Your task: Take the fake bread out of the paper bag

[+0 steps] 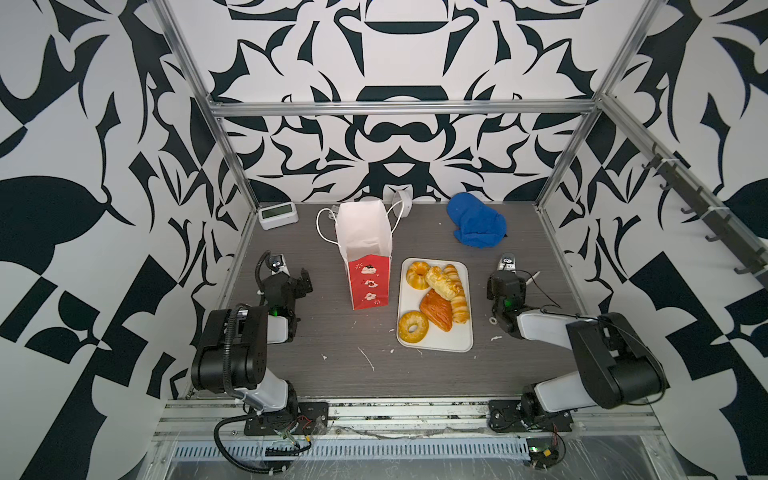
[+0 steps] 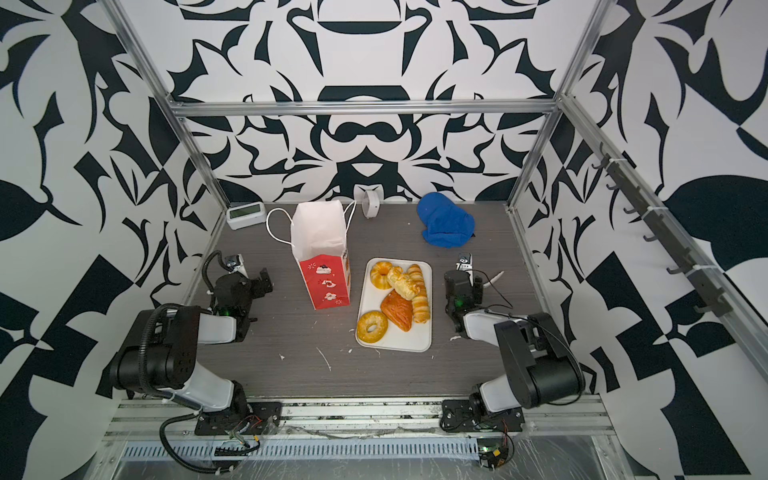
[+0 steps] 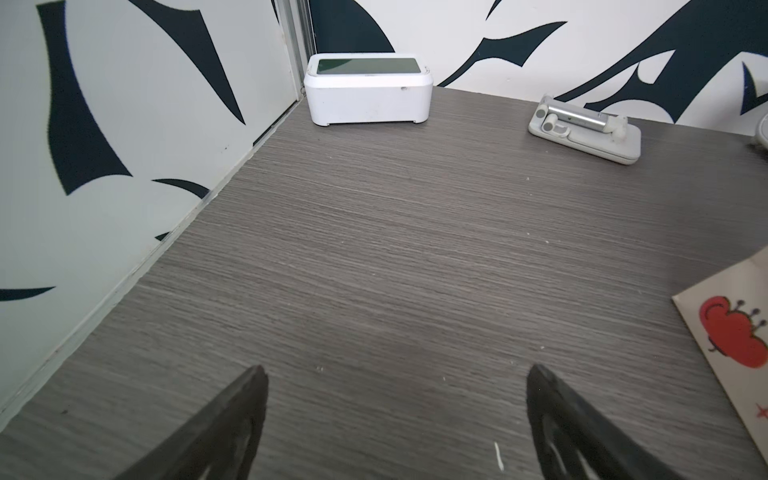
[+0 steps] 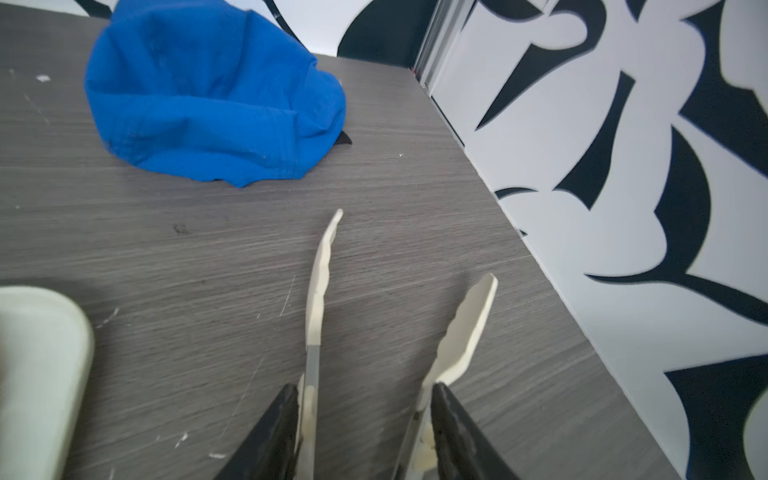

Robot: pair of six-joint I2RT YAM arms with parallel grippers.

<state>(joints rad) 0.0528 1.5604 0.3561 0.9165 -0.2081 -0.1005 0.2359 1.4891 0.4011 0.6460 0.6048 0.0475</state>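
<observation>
Top views first: in both top views we see the paper bag (image 1: pixel 365 253) standing upright on the grey surface (image 1: pixel 332 365), mouth open and white inside, cord handles hanging out to the sides. Just beside it on the right, a white tray (image 1: pixel 436 347) carries all the fake bread (image 1: pixel 440 291). One ring (image 1: pixel 417 274) sits at the far end, and the braided bun (image 1: pixel 442 280) leans on it and on the croissant (image 1: pixel 459 303) along the right edge. The diamond puff (image 1: pixel 435 309) is in the middle and the second ring (image 1: pixel 412 327) is at the near left corner. A white clock (image 1: pixel 277 216) sits in the far left corner and a blue cloth (image 1: pixel 476 220) lies far right. In the left wrist view, the left end effector (image 3: pixel 397 370) is released, its two black fingers (image 3: pixel 232 415) spread wide with only bare surface between them. The clock and a folded grey stand (image 3: pixel 584 129) lie ahead by the back wall. A bag corner with a red print is at the view's edge. In the right wrist view, the right end effector (image 4: pixel 363 390) is clenched on tongs (image 4: pixel 318 291), its black fingers pressing the two arms from outside. The cream tips are apart, over the surface. We cannot tell if the tips touch it. The blue cloth lies beyond, and a tray corner is at the edge.
</observation>
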